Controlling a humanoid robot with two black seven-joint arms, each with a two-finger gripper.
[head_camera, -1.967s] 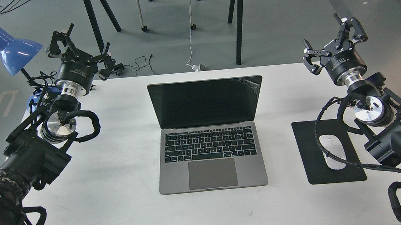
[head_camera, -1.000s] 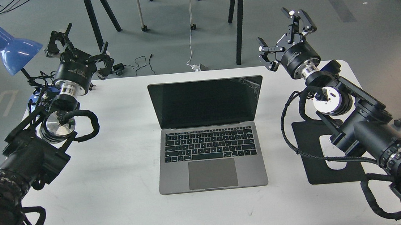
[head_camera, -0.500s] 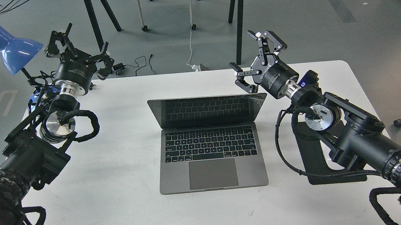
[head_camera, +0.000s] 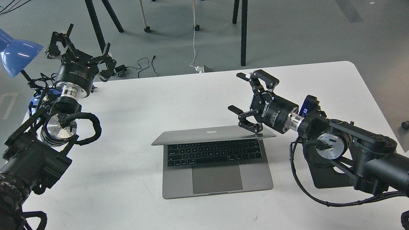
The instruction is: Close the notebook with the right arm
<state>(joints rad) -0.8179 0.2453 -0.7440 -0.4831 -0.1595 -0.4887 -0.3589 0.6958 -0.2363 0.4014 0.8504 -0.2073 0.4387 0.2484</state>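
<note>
The notebook (head_camera: 215, 166), space-grey with black keys and a large trackpad, lies in the middle of the white table (head_camera: 124, 218). Its lid (head_camera: 211, 133) is tilted far forward over the keys, half shut, with the apple logo showing on top. My right gripper (head_camera: 243, 98) is open, and its lower finger (head_camera: 245, 120) rests on the lid's back right corner. The right arm (head_camera: 359, 153) reaches in from the lower right with its blue module (head_camera: 305, 109) near the wrist. My left gripper (head_camera: 78, 48) is open and empty, raised past the table's back left corner.
A black mouse pad (head_camera: 319, 173) lies right of the notebook, mostly hidden under my right arm. A blue desk lamp (head_camera: 8, 48) stands at the back left. Black table legs (head_camera: 242, 22) and cables are on the floor behind the table.
</note>
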